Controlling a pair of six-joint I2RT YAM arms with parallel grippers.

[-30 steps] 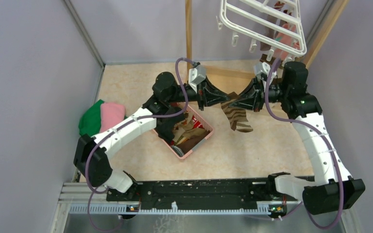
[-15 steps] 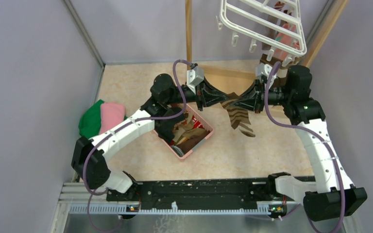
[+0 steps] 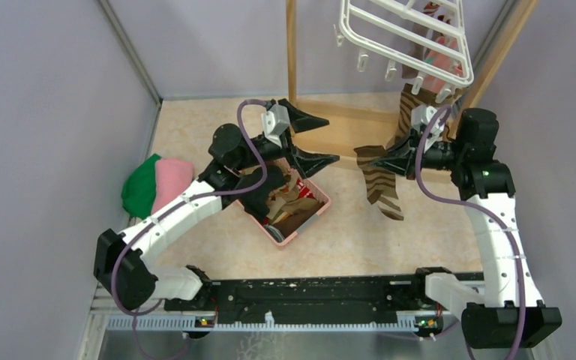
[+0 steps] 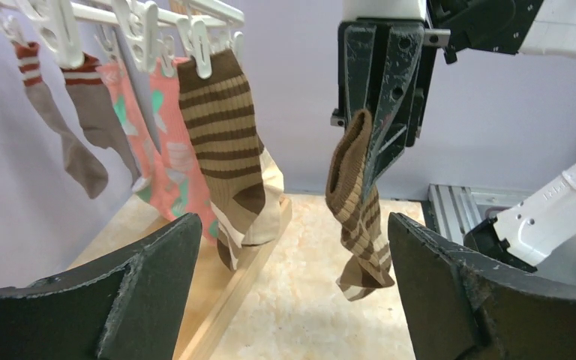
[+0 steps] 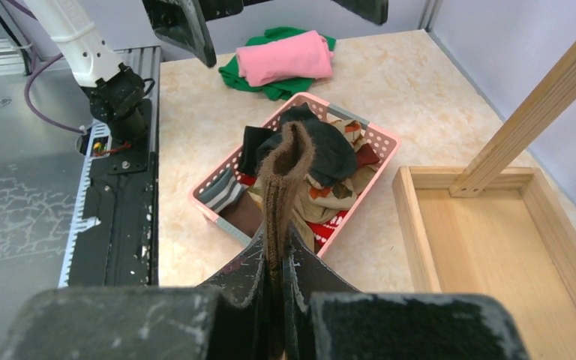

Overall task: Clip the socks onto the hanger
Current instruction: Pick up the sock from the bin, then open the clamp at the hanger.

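Note:
A brown and cream striped sock (image 3: pixel 381 184) hangs from my right gripper (image 3: pixel 376 159), which is shut on its cuff (image 5: pixel 281 169). My left gripper (image 3: pixel 332 139) stands wide open a little to the left of that sock, touching nothing; the left wrist view shows the sock (image 4: pixel 356 217) dangling ahead between its spread jaws. The white hanger (image 3: pixel 409 37) is up at the back right. Several socks are clipped under it: a matching striped one (image 4: pixel 229 142), pink ones (image 4: pixel 154 127) and grey ones with red bands (image 4: pixel 60 127).
A pink basket (image 3: pixel 323 201) with more socks sits on the table below my left gripper. Folded green and pink cloths (image 3: pixel 154 181) lie at the left wall. A wooden stand's base (image 3: pixel 341 135) and post (image 3: pixel 291 52) hold the hanger.
My left gripper has let go of the striped sock, opened wide and drawn back to the left. My right gripper has moved right, and the sock now hangs from it alone.

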